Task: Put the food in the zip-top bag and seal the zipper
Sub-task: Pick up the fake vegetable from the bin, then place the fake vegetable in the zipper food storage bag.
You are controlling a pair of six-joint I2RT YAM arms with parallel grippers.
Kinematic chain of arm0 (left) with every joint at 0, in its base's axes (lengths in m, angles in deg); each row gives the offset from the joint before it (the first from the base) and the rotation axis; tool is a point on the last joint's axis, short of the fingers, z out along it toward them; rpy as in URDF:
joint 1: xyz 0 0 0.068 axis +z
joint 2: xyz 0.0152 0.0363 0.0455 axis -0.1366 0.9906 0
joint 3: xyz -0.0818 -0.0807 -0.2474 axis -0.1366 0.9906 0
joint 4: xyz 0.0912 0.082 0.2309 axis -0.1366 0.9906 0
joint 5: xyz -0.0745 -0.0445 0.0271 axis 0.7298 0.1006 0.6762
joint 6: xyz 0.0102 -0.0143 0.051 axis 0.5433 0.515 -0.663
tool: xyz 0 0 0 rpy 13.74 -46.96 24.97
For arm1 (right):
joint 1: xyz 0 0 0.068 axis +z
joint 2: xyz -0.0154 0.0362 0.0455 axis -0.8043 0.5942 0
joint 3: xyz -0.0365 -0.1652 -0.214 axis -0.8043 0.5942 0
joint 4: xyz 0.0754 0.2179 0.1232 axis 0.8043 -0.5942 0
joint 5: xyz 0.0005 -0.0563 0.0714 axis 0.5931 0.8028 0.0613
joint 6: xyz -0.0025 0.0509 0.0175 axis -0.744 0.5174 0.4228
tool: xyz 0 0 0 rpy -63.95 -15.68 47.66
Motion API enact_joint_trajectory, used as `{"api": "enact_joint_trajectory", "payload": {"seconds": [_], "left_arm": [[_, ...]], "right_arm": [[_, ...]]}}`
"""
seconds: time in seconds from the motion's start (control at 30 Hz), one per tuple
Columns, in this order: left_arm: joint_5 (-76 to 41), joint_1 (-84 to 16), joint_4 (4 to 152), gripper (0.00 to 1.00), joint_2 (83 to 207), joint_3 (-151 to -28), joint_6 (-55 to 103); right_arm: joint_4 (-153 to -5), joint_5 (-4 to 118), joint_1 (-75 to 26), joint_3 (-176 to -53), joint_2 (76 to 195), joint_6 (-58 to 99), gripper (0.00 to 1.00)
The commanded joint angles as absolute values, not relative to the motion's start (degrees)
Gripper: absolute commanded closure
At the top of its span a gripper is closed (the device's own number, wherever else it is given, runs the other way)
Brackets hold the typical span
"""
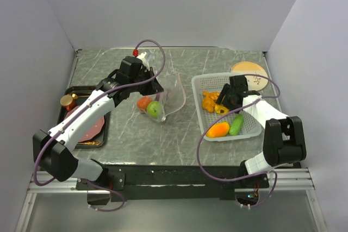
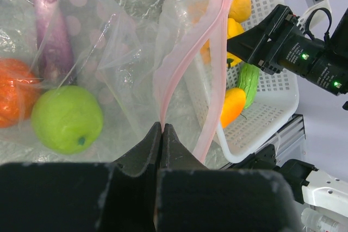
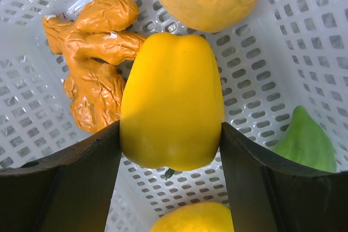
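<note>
Grey walls close in a grey marbled tabletop point(image 1: 179, 134), and the white slotted basket point(image 1: 198, 88) on it is the thing to steer by. The zip-top bag point(image 1: 171, 93) lies just beside the basket, on the side toward the left arm, its mouth gaping toward the basket. Inside the bag, on its side away from the basket, sit a green lime point(image 2: 67, 118), a red-orange tomato point(image 2: 13, 99) and a purple eggplant point(image 2: 51, 36).

The left claw point(image 2: 162, 131) is pinched tight on the pale pink zipper point(image 2: 179, 63), holding that edge up so the strip loops toward the basket wall. Down in the basket, the right claw point(image 3: 170, 134) is clamped on the yellow pepper point(image 3: 171, 107), one finger pressed to each flank. A knobbly orange piece point(image 3: 95, 58) lies touching the pepper. The orange mango point(image 1: 218, 129) and green cucumber point(image 1: 236, 124) rest side by side at the basket's near end.
</note>
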State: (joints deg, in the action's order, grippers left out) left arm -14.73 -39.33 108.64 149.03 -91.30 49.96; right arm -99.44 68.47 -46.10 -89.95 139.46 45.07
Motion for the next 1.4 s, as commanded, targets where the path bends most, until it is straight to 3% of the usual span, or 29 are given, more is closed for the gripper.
{"api": "enact_joint_trajectory", "payload": {"seconds": [0.0,0.1,0.37,0.73,1.37], "left_arm": [[-14.68,-39.49,107.99,0.99,148.69,-92.50,48.85],[-13.46,-39.49,107.47,0.99,148.69,-91.88,49.46],[-11.52,-39.49,104.74,0.99,149.13,-90.39,50.87],[-8.54,-39.49,101.85,0.99,152.03,-90.39,51.31],[-7.04,-40.37,100.70,0.99,156.52,-94.16,52.28]], "right_arm": [[-99.56,67.57,-46.42,-88.78,136.35,44.32,0.63],[-101.23,68.62,-46.42,-90.09,134.50,43.79,0.67],[-103.61,68.90,-46.42,-91.41,126.77,44.85,0.67],[-100.27,54.04,-43.70,-93.87,116.22,45.11,0.68],[-97.89,52.37,-26.48,-103.45,124.74,45.29,0.67]]}}
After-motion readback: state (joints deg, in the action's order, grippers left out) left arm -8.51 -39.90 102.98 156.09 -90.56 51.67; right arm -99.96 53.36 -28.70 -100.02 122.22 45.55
